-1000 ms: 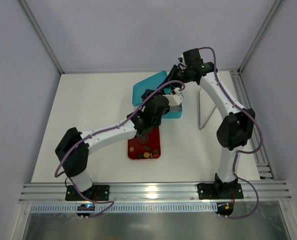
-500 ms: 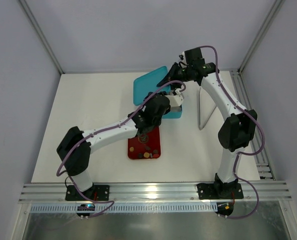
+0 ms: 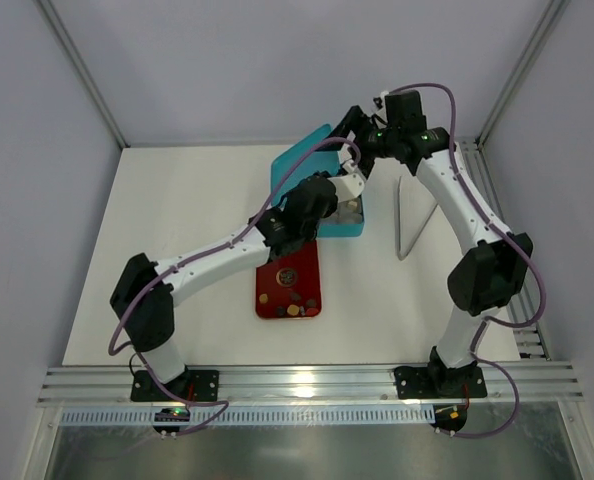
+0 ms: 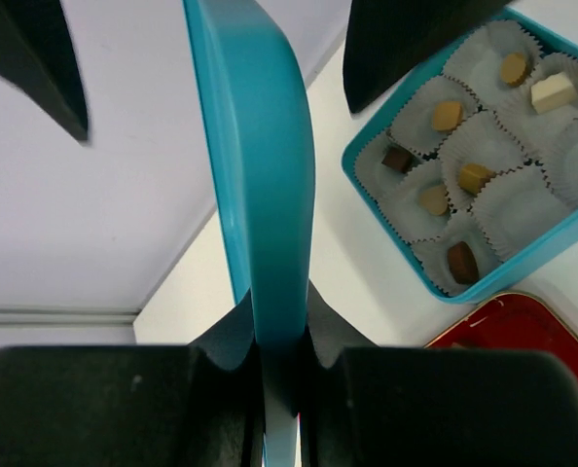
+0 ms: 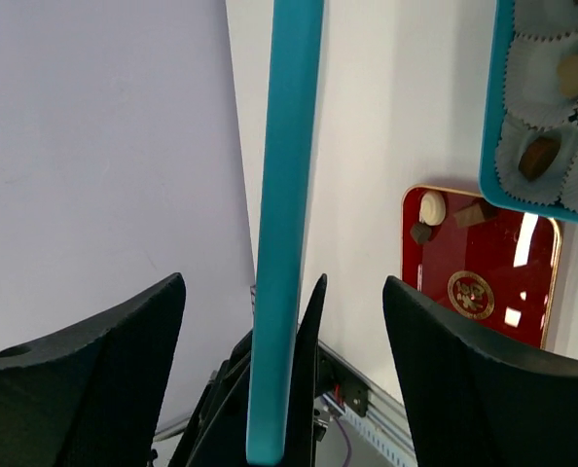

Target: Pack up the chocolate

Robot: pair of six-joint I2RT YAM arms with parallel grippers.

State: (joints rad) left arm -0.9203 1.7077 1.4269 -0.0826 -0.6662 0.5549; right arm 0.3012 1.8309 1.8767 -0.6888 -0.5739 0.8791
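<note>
White pleated paper cups (image 4: pixel 508 209) hold small rounded brown chocolates (image 4: pixel 448 115)

White table (image 3: pixel 177 220) — red tray (image 3: pixel 309 280), teal box (image 3: pixel 349 229) on it.

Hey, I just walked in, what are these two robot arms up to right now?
They are packing chocolate into a teal box. The left claw is clamped on the box's teal lid, holding it edge-on. The right claw stands open around the same lid without gripping it. Several pieces sit in the box's paper cups, other cups are empty, and a few more pieces lie on the red tray beside the box.
</note>
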